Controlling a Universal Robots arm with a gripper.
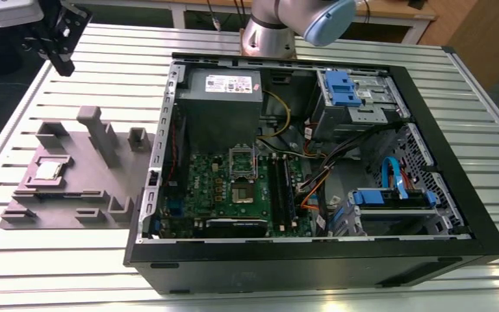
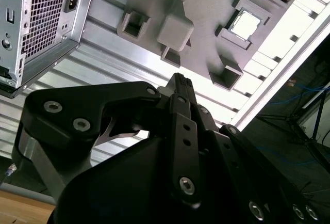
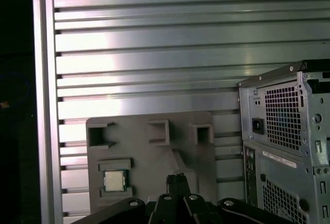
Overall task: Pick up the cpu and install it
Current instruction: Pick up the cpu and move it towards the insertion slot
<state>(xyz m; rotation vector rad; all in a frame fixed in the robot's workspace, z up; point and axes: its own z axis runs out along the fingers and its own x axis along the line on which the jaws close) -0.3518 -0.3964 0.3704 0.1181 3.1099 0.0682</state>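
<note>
Clenched on nothing, the end effector [image 1: 62, 67] hangs above the slatted counter [image 1: 76, 260] at the exterior view's left, well apart from the cpu [image 1: 49, 170]. The chip lies flat in a square recess of the grey fixture [image 1: 80, 185], beside the open computer case [image 1: 319, 270] and its motherboard [image 1: 232, 188]. The pick-up looks barely begun. Doing it well likely means parting the fingers, squaring up directly over the chip and gripping only its edges.

Grey holder [image 3: 149, 157] partly behind the pincer [image 3: 178, 177]; computer case [image 3: 283, 146] cropped in both wrist views
</note>
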